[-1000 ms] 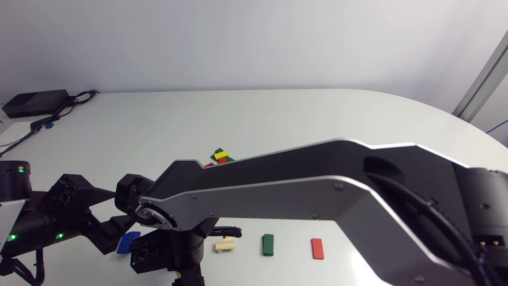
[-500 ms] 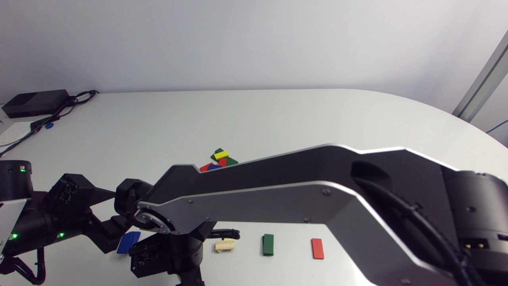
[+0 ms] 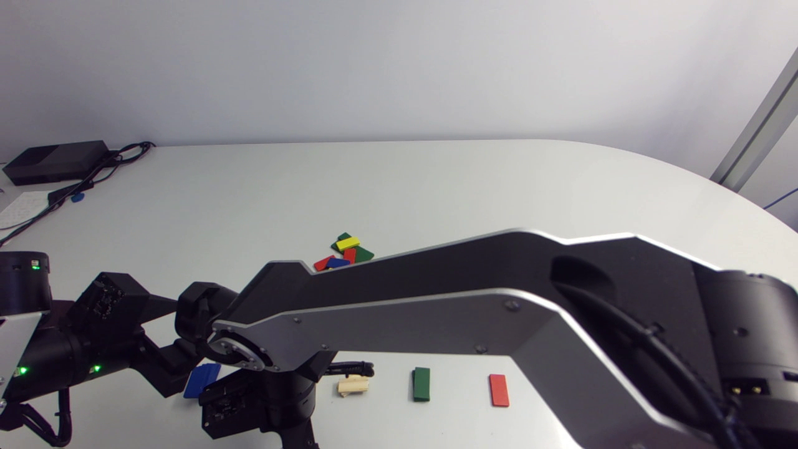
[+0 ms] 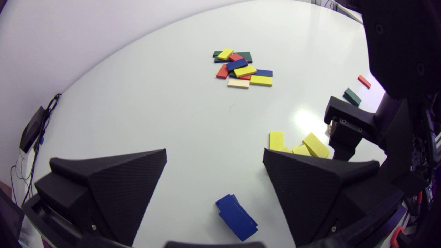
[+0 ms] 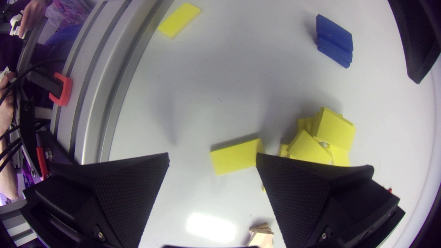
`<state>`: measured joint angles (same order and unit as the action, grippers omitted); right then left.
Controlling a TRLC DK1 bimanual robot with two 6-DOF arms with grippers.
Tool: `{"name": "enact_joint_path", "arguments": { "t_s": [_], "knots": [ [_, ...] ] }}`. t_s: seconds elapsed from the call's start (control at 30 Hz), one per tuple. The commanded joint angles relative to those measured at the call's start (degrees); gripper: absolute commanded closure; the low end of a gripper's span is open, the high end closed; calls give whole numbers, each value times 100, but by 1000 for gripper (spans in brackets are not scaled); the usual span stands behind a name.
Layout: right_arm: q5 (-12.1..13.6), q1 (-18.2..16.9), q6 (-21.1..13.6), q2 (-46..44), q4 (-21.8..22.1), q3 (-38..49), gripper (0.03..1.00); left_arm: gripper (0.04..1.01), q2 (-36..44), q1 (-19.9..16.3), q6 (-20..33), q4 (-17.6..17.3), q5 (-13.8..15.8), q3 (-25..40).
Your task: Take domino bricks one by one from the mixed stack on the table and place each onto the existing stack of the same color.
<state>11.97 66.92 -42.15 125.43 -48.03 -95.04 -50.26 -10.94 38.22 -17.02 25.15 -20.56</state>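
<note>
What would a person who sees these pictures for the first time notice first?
The big right arm spans the near part of the table in the head view, ending at its left side. Under the open right gripper lies a tumbled heap of yellow bricks, with a single yellow brick lying flat beside it. Farther out, mid-table, sits the mixed pile of coloured bricks.

The mixed stack holds yellow, red, blue, dark green and cream bricks. The surface is white, and the fingers are matte black — finely cross-hatched.
</note>
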Motion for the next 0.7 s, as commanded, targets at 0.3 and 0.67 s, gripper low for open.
{"name": "enact_joint_path", "arguments": {
  "t_s": [0.3, 0.67],
  "knots": [
    [-177, 50, -285, 272, 83, -128, 138, 51, -89, -93, -95, 67, 43, -19],
    [-212, 76, -320, 377, 66, -216, 143, 51, -142, -119, -42, 76, 43, -19]
  ]
}}
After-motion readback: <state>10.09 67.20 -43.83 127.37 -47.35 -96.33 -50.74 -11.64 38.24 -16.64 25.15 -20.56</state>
